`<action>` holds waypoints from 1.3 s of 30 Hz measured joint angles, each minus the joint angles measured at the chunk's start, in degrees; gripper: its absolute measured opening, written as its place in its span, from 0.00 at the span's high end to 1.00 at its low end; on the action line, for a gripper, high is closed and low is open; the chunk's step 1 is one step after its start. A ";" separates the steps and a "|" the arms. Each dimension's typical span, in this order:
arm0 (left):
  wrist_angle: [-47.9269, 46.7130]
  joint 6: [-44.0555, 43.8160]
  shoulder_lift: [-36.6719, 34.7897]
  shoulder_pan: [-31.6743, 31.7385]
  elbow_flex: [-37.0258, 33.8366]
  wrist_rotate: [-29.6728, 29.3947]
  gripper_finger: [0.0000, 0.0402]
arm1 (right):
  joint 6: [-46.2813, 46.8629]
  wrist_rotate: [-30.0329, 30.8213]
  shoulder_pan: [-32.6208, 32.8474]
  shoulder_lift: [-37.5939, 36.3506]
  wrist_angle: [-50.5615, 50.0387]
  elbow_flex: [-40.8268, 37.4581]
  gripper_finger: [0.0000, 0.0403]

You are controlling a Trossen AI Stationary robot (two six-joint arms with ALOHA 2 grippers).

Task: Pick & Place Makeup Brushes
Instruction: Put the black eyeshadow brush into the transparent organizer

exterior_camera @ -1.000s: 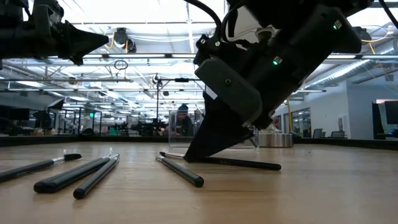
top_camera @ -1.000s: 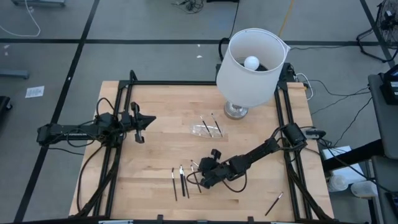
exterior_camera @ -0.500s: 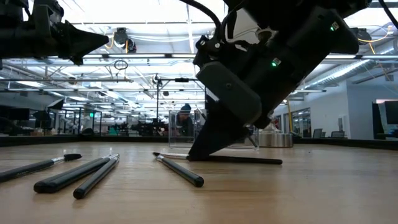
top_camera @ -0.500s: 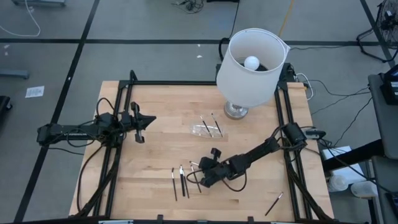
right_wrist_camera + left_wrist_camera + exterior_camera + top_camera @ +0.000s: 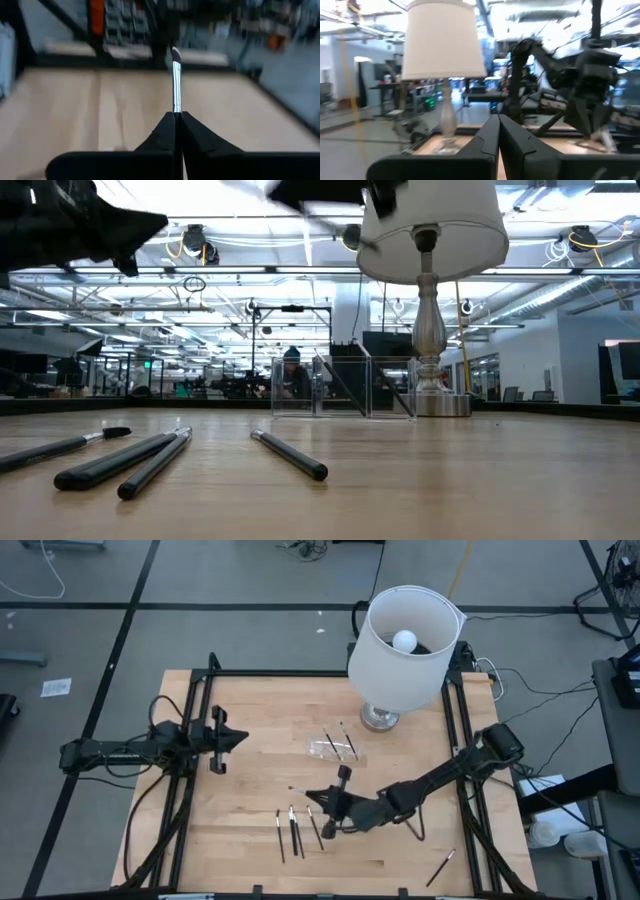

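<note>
My right arm reaches well above the table from the surface's [image 5: 250,710] edge by the lamp [image 5: 404,640], its tool [image 5: 330,802] clamped on a brush [image 5: 175,80] whose silver ferrule and dark tip show only in my right wrist view. My left arm waits far from the lamp, its tool [image 5: 240,736] closed on nothing. The low view shows four more brushes [image 5: 288,454] lying flat, and a clear box [image 5: 340,388] beside the lamp.
</note>
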 joint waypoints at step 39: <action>-1.36 6.78 38.56 -10.16 24.42 -3.35 0.96 | -26.49 -16.50 -9.51 -10.30 29.83 -19.79 1.00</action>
